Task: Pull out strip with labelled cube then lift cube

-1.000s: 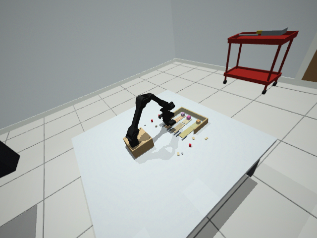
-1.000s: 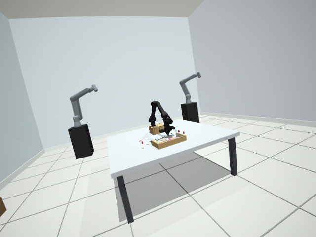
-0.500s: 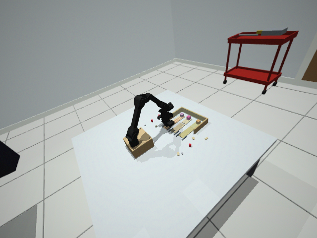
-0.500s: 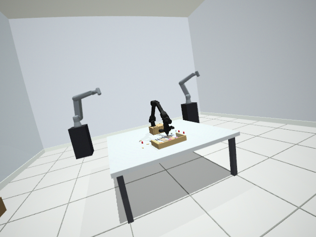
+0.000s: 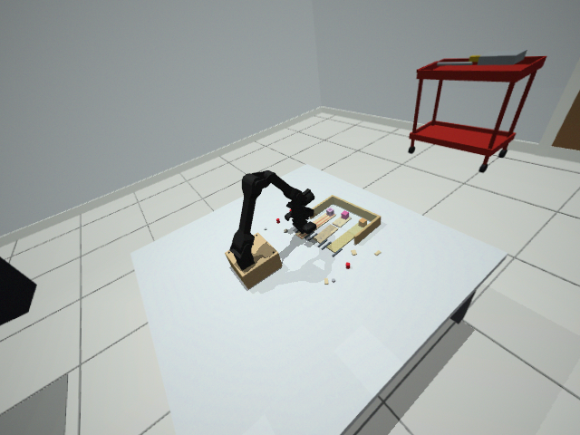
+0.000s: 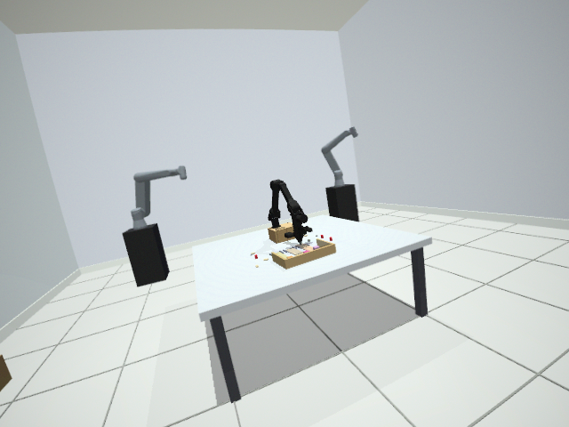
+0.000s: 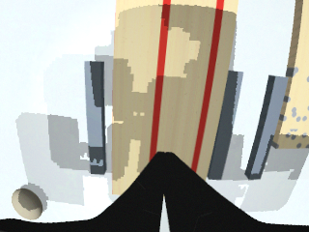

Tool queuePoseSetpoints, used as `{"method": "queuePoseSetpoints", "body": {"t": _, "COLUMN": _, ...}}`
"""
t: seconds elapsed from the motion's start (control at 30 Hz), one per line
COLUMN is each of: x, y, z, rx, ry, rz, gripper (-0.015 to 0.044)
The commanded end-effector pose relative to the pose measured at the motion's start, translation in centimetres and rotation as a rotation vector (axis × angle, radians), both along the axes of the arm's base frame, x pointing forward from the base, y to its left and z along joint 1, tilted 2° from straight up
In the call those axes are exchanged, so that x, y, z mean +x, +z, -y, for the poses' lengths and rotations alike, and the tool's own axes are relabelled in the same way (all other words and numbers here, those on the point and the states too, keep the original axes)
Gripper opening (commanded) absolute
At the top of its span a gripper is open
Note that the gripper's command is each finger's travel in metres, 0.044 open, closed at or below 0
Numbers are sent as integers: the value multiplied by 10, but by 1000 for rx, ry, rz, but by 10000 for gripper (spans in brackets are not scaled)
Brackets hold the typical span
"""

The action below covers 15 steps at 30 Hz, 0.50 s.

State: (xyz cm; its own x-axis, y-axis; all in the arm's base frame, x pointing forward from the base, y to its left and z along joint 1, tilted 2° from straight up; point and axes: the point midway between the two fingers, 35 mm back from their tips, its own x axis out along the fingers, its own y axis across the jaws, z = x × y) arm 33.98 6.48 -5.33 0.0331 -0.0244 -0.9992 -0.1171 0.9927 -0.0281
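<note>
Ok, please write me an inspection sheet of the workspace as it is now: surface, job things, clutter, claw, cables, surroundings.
Surface: white table, with the arm's wooden base block on it.
Job's things: open wooden tray with strips side by side; small cubes at their far ends, two pink, one orange. The red-striped strip lies directly ahead of the claw.
Clutter: small red, tan and grey bits scattered on the table, e.g. a red one.
Claw: the claw is shut, low at the near end of the striped strip, holding nothing.
Cables: nothing seen.
Surroundings: red cart, two grey arms on black stands, tiled floor.
</note>
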Motion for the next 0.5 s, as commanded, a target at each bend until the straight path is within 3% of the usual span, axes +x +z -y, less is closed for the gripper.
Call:
{"method": "queuePoseSetpoints", "body": {"t": 0.0, "x": -14, "y": -5, "z": 2, "rx": -1, "ry": -4, "rz": -26, "gripper": 0}}
{"method": "queuePoseSetpoints", "body": {"t": 0.47, "x": -34, "y": -6, "z": 5, "rx": -2, "ry": -4, "rz": -28, "gripper": 0}}
